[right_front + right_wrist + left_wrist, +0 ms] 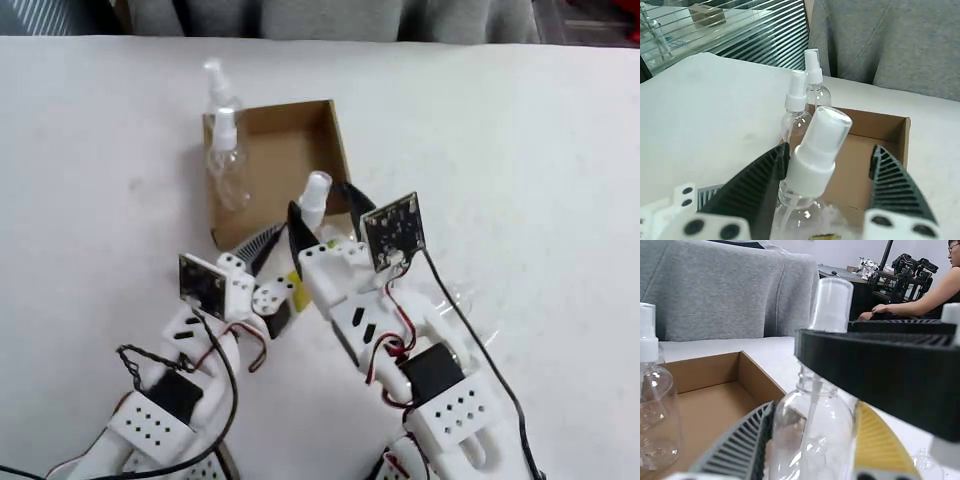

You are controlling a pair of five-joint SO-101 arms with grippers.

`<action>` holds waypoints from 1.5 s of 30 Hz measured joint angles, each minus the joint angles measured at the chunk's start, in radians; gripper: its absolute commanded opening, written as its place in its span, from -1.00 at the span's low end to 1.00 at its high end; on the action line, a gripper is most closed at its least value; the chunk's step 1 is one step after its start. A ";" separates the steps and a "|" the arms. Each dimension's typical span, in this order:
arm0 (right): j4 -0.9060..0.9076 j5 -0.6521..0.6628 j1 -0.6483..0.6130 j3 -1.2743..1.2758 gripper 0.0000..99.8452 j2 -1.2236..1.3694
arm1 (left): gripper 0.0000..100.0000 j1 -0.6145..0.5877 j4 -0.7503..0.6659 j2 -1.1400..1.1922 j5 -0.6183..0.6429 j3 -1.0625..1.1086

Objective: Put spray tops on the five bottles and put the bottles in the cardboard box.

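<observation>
A clear bottle (810,425) with a white spray top (820,140) stands upright at the near edge of the cardboard box (285,150). My left gripper (283,258) is shut on the bottle's body, between a grey finger (742,447) and a yellow pad (880,440). Above it, my right gripper (832,172) stands open, its black fingers (298,228) on either side of the spray top. One finger is next to the collar and the other is well apart from it. Two more topped bottles (226,150) stand at the box's far left side.
A clear bottle without a top (458,297) sits on the white table to the right of the arms. Grey upholstery (725,290) runs behind the table's far edge. Open table surface lies left and right of the box.
</observation>
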 measured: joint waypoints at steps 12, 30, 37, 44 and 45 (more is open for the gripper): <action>0.167 -0.005 0.002 -0.209 -0.93 -0.110 | -0.95 -0.003 0.000 0.000 0.000 0.000; 0.376 -0.005 0.215 -0.638 -0.97 0.443 | -0.95 -0.003 0.003 0.000 0.000 0.000; 0.330 -0.005 0.221 -0.638 -0.97 0.537 | -0.95 -0.003 0.003 0.000 0.000 0.000; 0.456 -0.005 0.098 -0.658 -0.97 0.485 | -0.95 -0.005 0.005 0.005 0.000 0.000; 0.466 -0.005 0.084 -0.658 -0.97 0.468 | -0.95 -0.003 0.005 0.005 0.000 0.000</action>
